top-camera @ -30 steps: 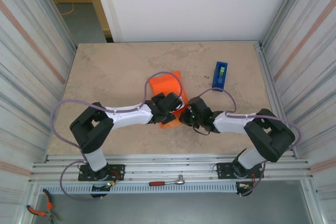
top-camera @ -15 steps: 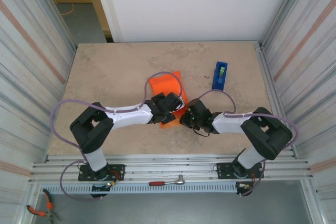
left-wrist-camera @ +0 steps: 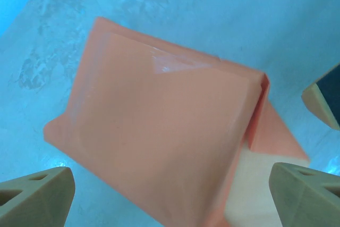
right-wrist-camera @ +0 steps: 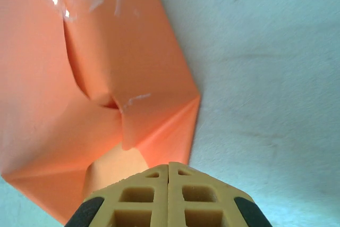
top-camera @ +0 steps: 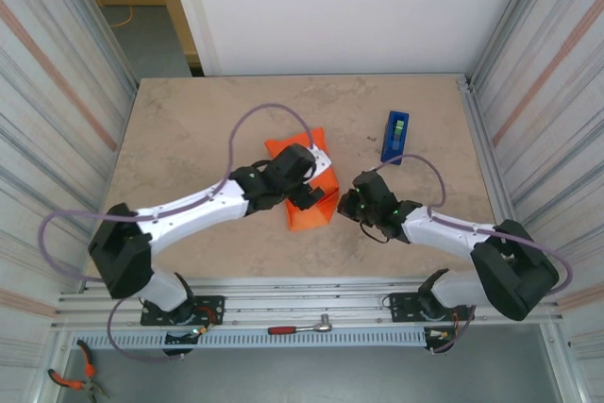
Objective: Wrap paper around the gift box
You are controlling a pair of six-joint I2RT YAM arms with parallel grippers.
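Note:
The orange paper (top-camera: 308, 211) lies folded into a flat parcel at the table's middle, and the gift box is hidden inside it. My left gripper (top-camera: 304, 182) hovers over the parcel, open; in the left wrist view its fingertips (left-wrist-camera: 38, 195) stand wide on either side of the paper (left-wrist-camera: 159, 131) without touching it. A clear tape strip (left-wrist-camera: 166, 63) shows on the top fold. My right gripper (top-camera: 347, 203) is shut on nothing, its tip (right-wrist-camera: 168, 176) at the parcel's right edge, by a folded corner of the paper (right-wrist-camera: 79, 78).
A blue tape dispenser (top-camera: 395, 136) with a green roll sits at the back right of the table. Corrugated walls (top-camera: 533, 92) close both sides. Bare tabletop (top-camera: 189, 129) spreads left of and behind the parcel.
The left arm has stretched forward and its gripper now sits higher over the parcel. The curled-up paper flap still stands up. The right gripper has drawn back slightly to the right.

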